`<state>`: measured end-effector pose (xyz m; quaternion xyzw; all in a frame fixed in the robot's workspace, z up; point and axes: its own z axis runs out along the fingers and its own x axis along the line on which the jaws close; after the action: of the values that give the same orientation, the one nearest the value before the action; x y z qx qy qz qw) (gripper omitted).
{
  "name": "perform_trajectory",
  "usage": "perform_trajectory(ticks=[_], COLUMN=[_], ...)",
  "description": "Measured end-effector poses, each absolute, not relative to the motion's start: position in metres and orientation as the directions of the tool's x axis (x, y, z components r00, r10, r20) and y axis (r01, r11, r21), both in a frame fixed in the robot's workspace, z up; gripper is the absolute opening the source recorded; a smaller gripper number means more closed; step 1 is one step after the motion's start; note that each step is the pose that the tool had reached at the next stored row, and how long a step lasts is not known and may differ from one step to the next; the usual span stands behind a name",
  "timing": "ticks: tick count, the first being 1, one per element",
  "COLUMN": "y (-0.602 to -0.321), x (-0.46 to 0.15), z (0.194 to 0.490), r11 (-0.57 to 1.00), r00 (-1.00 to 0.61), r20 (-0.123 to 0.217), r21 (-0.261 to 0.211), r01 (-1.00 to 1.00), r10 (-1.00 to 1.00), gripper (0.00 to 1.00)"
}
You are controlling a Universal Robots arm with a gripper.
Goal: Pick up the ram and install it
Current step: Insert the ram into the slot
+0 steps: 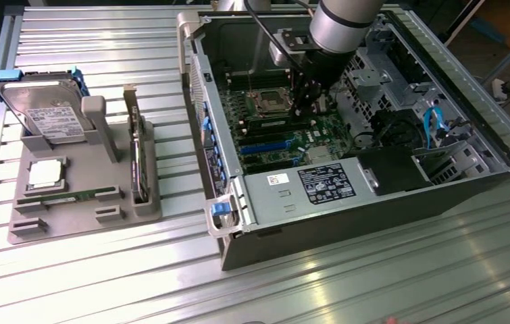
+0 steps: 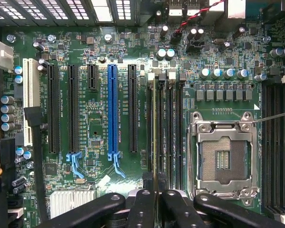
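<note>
Standing on edge between the closed jaws, gripped at one end: the ram (image 2: 155,142), one item. In the wrist view it appears edge-on as a long, very thin strip, yellow-green along its rim. It runs straight along the black memory slots (image 2: 173,133), just beside the metal-framed CPU socket (image 2: 222,156). Whether it touches a slot cannot be told. Its faces and chips are hidden at this angle.

Location: inside the open computer case (image 1: 345,226), over the green motherboard (image 2: 95,118), where the arm (image 1: 340,27) extends down.

Also on the ribbed metal surface (image 1: 372,290): a grey holder (image 1: 84,216) at the exterior view's left, carrying a hard drive (image 1: 52,115) with blue clips.
</note>
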<state>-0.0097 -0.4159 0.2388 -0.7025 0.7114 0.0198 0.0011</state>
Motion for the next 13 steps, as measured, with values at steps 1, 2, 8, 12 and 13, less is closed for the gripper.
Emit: perform_trajectory(ticks=[1, 2, 8, 12, 13], y=[-0.4159, -0.4159, -0.4159, -0.4164, -0.4166], x=[-0.0097, -0.0097, -0.009, -0.009, -0.009], z=[0.2389, 0.2389, 0.2388, 0.2389, 0.2389], r11=[0.012, 0.012, 0.012, 0.012, 0.012], r00=[-0.013, -0.013, -0.013, -0.013, -0.013], r20=[-0.029, -0.029, -0.029, -0.029, -0.029], r21=[0.027, 0.027, 0.027, 0.027, 0.027], r01=[-1.0, -1.0, -1.0, -1.0, -1.0], r10=[-0.999, -0.999, -0.999, -0.999, -0.999], gripper=[0.12, 0.12, 0.12, 0.12, 0.12])
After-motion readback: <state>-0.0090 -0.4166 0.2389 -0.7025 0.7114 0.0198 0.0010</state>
